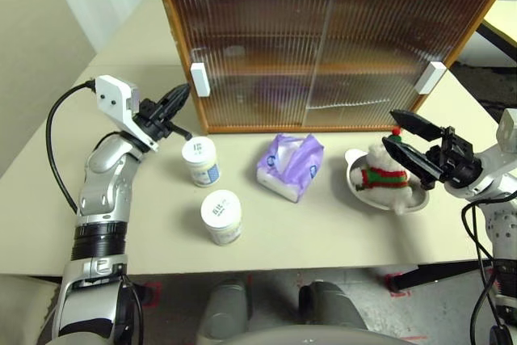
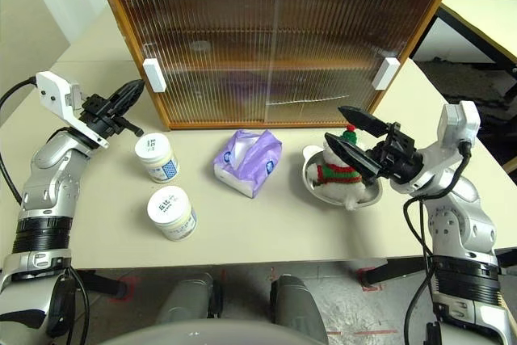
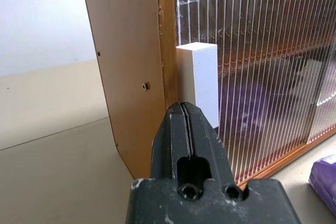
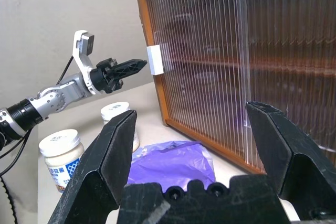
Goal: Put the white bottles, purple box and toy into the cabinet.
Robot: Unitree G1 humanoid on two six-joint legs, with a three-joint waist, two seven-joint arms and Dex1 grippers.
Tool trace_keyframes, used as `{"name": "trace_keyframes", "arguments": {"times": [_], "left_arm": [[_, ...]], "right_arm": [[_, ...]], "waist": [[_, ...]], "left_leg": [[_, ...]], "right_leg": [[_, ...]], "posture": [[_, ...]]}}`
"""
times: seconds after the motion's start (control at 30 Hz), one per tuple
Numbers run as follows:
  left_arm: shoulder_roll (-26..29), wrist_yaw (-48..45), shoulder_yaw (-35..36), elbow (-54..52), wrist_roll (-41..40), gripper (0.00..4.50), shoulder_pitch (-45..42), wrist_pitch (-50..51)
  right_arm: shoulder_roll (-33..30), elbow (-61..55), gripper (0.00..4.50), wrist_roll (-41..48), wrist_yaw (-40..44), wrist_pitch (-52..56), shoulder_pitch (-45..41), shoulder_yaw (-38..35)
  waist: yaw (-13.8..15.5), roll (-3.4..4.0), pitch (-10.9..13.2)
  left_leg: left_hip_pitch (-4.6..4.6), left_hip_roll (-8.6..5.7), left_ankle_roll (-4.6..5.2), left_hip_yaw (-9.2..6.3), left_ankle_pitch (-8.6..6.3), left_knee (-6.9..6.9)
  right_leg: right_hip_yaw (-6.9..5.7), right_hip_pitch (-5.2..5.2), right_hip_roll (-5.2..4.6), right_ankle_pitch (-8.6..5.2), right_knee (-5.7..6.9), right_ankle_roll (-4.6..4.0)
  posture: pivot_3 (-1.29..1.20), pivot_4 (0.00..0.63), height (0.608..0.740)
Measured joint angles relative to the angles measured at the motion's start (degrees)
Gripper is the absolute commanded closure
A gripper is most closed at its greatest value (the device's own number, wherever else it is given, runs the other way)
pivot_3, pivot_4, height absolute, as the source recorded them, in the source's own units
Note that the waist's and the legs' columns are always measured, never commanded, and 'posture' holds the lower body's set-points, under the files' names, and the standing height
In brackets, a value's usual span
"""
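Cabinet (image 1: 323, 38) handle (image 1: 199, 79): closed left end effector (image 1: 179, 98) near.

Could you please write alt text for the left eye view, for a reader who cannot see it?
A closed wooden cabinet stands on a table, with two white bottles, a purple box and a toy in a dish before it. The shut left gripper points at the left door handle; the right gripper hangs open over the toy.
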Motion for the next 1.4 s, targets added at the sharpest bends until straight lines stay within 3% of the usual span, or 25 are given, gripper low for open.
{"name": "trace_keyframes", "arguments": {"times": [0.67,1.0,1.4], "left_arm": [[-2.28,-1.77,-2.98,6.18,2.0,4.47,-6.22,-2.4],[-4.74,-2.65,-8.87,5.31,2.58,4.47,-9.67,4.91],[-7.61,-3.15,-10.2,3.73,2.05,4.47,-15.64,11.95]], "right_arm": [[0.15,-0.33,0.0,-0.02,-0.66,-0.37,0.63,-0.03],[0.66,-0.4,0.0,-0.31,-0.84,-1.67,0.05,0.85],[1.37,-1.87,0.0,-0.99,-1.92,-3.4,1.77,1.22]], "waist": [[0.02,-0.07,-0.14],[-1.6,-0.02,-0.19],[-3.13,0.01,-0.21]], "left_leg": [[-0.06,-0.03,0.02,-0.01,0.01,0.2],[-0.25,-0.01,0.04,-0.1,0.02,0.62],[-0.45,-0.03,0.12,-0.22,0.07,0.84]], "right_leg": [[-0.01,0.03,0.0,0.05,0.04,0.07],[-0.02,0.02,0.07,0.09,0.11,0.14],[-0.07,-0.01,0.11,0.15,0.08,0.24]], "posture": [[0.06,0.0,0.74],[0.03,0.0,0.74],[0.0,0.0,0.74]]}}
